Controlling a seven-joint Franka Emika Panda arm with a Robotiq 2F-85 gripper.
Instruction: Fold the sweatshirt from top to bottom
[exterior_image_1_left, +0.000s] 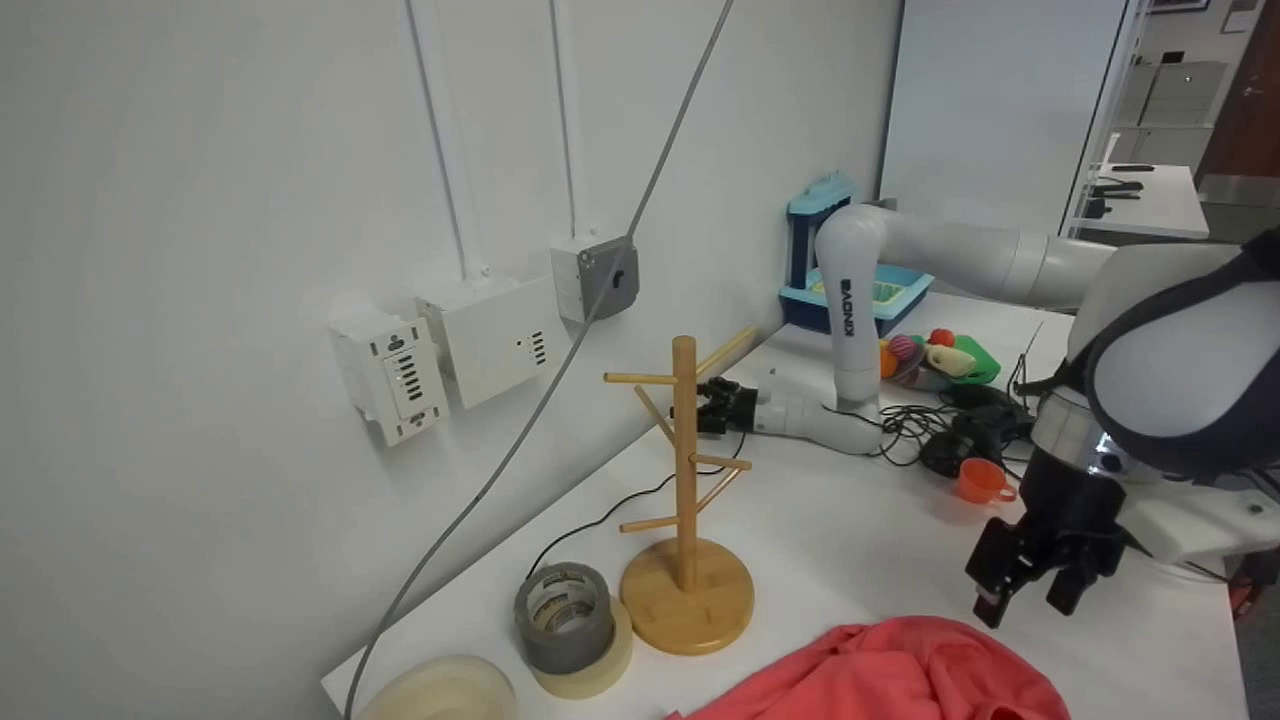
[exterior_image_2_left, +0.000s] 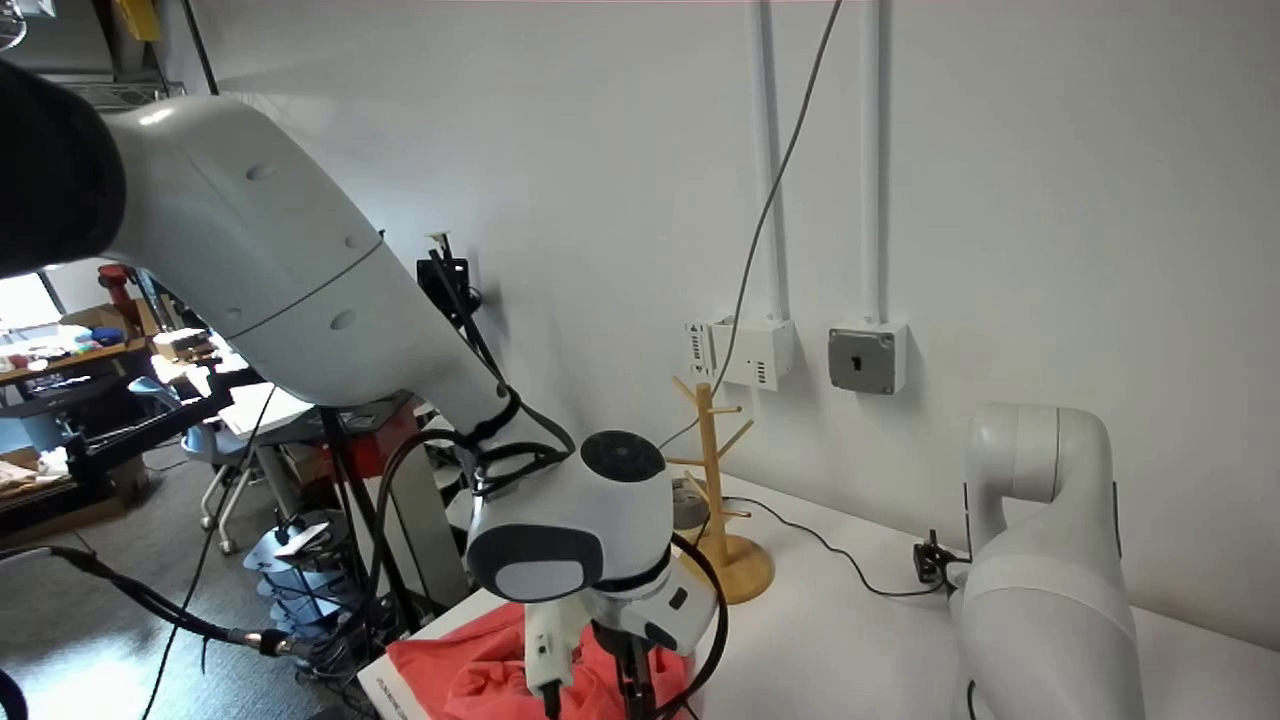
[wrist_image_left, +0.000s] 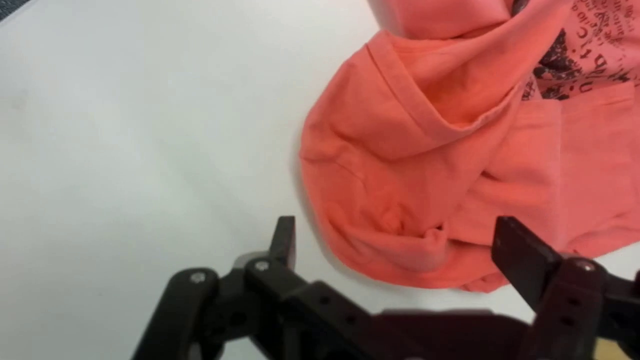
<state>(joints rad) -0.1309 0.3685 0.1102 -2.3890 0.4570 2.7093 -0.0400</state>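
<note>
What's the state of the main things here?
Black two-fingered hand: open, holding nothing.
Coral-red lettered fabric sweatshirt: rumpled, not neatly folded.
Tan wooden mug tree: standing upright.
Grey tape roll: flat, stacked on top.
Cream tape roll: flat, underneath.
Orange-red handled cup: unheld; upright or tipped unclear.
White KINOVA arm: bent.

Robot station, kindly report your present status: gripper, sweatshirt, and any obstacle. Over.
Gripper open, holding nothing. Sweatshirt rumpled on table, no neat fold seen. Wooden mug tree upright nearby, possible obstacle.
</note>
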